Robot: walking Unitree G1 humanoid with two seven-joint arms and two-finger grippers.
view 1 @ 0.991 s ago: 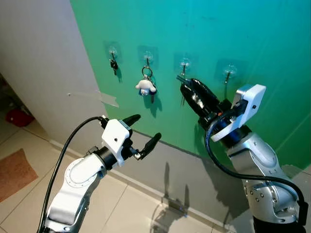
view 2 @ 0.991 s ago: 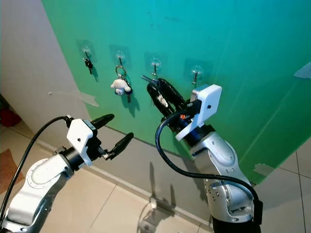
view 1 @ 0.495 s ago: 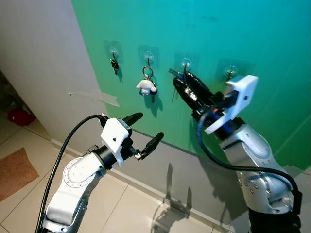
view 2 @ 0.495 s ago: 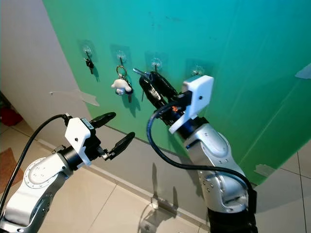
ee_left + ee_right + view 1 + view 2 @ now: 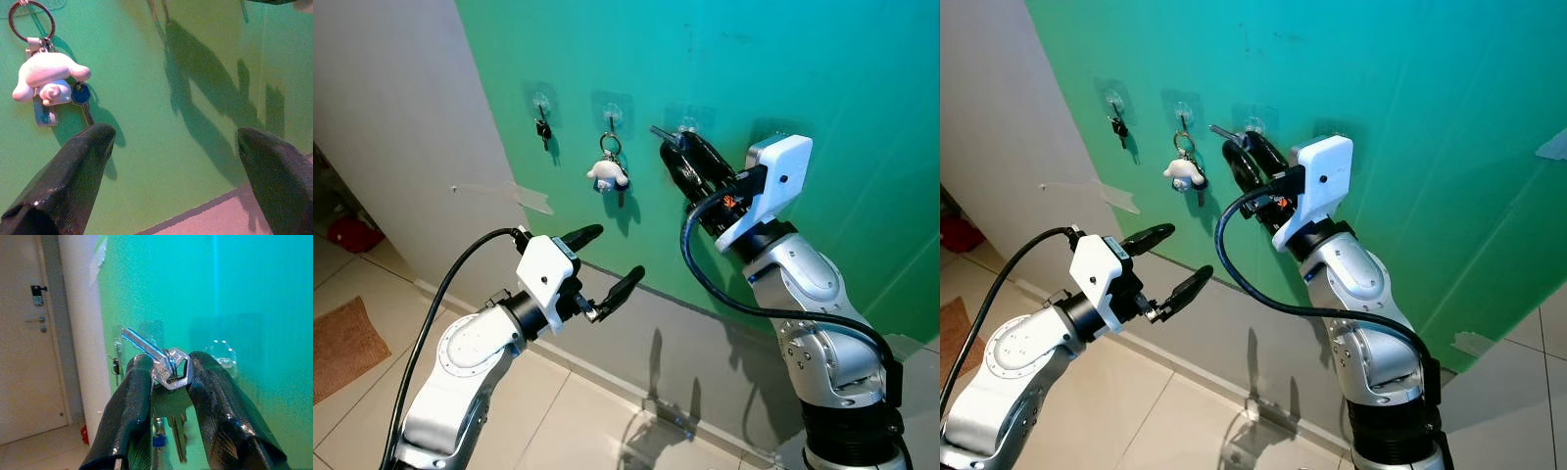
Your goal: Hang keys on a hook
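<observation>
Right wrist view: silver keys (image 5: 168, 368) clamped between the right gripper (image 5: 677, 155) fingers, raised close to the third wall hook (image 5: 686, 124); contact with it cannot be confirmed. Left gripper (image 5: 610, 262) spread wide, holding nothing, below the plush keychain (image 5: 607, 173).

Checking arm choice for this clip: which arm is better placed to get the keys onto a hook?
Right. The right gripper already pinches the keys between its fingers, raised close to the third hook on the green wall. The left gripper is open, empty and lower, away from the hooks.
</observation>
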